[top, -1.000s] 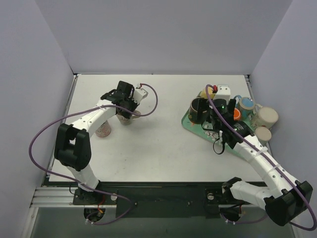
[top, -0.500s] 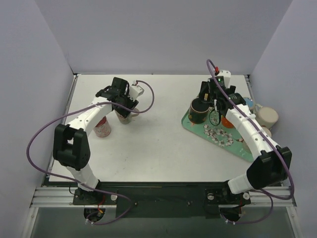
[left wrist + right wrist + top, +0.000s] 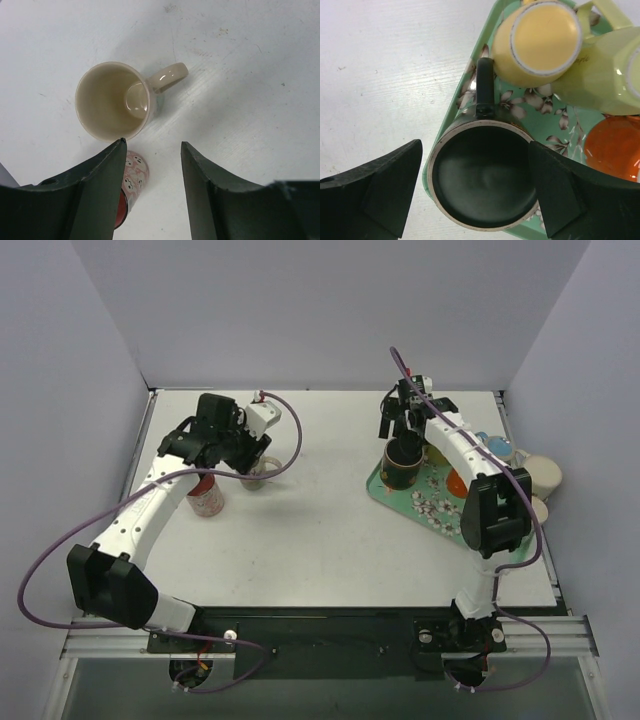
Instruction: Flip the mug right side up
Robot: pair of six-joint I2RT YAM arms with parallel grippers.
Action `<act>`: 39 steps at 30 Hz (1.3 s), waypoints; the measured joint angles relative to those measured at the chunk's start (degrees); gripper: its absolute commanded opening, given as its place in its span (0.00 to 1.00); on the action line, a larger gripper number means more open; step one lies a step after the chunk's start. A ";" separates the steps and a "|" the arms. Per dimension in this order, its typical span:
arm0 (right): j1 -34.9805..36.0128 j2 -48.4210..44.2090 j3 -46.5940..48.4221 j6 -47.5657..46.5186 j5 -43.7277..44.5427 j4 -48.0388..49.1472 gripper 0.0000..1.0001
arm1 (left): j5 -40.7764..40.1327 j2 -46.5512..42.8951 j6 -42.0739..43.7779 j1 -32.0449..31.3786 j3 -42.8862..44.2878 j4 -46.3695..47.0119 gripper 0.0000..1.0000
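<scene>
1. Nearest, the white counter (image 3: 320, 550) is running bare from its near edge up between the two arms, leaving a broad open lane in the middle.
2. At the right, the green flowered tray (image 3: 385, 495) is lying at an angle, its left rim facing that lane. Its right end is reaching toward the counter's right edge, where a large pale cup (image 3: 542, 476) is sitting.
3. At the left, a patterned cup (image 3: 207, 502) is standing near the counter's left edge, with the left arm passing above it.
4. Just far-right of it, the cream mug (image 3: 112, 100) is standing right side up on the counter, its mouth facing upward and its handle pointing into open counter.
5. The left claw (image 3: 152, 145) is hanging above that mug with its jaws moderately parted, holding nothing.
6. At the tray's far-left corner, the dark mug (image 3: 482, 175) is sitting close against the rim, its handle pointing far. Its mouth is facing up.
7. The right claw (image 3: 475, 145) is spreading wide, one finger on each side of the dark mug, with no grip showing.
8. A yellow mug (image 3: 545, 42) is sitting just beside that handle, and a pale green mug (image 3: 610, 70) and an orange cup (image 3: 615, 147) are crowding the right side.
9. Farthest, a strip of counter is running along the back wall (image 3: 330, 310).
</scene>
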 measured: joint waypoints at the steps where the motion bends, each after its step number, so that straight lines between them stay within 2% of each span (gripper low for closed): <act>1: -0.04 0.57 0.02 -0.02 -0.61 0.00 0.79 | 0.15 -0.24 0.00 0.00 -0.46 -0.02 0.57; 9: -0.11 -2.01 -5.07 -0.61 -2.08 0.81 0.73 | 0.70 -0.31 0.26 -0.04 -3.39 -0.24 0.57; 17: 0.57 -13.64 -18.12 1.25 -2.95 -0.48 0.72 | 1.68 -1.27 0.22 -0.04 -3.39 -0.20 0.58; 23: 1.36 -20.46 -24.30 1.38 -2.71 -1.60 0.73 | 2.23 -1.86 0.22 -0.04 -3.41 -0.20 0.58; 27: -0.66 -22.77 -26.95 0.35 -2.05 -5.16 0.73 | 2.29 -2.91 0.24 -0.04 -4.11 -0.13 0.58; 30: -1.81 -22.82 -27.06 -0.57 -1.77 -7.45 0.73 | 2.45 -3.32 0.24 -0.04 -4.46 -0.09 0.58; 33: -1.81 -22.91 -25.73 -1.64 -2.58 -10.19 0.78 | 2.78 -3.65 0.24 -0.04 -4.98 0.09 0.58; 36: -1.81 -22.88 -21.00 -2.58 -2.99 -12.24 0.82 | 3.13 -3.74 0.26 -0.04 -5.38 0.15 0.58; 39: -1.81 -21.46 -12.04 -3.17 -2.73 -13.53 0.89 | 3.34 -3.74 0.37 -0.04 -5.79 0.44 0.58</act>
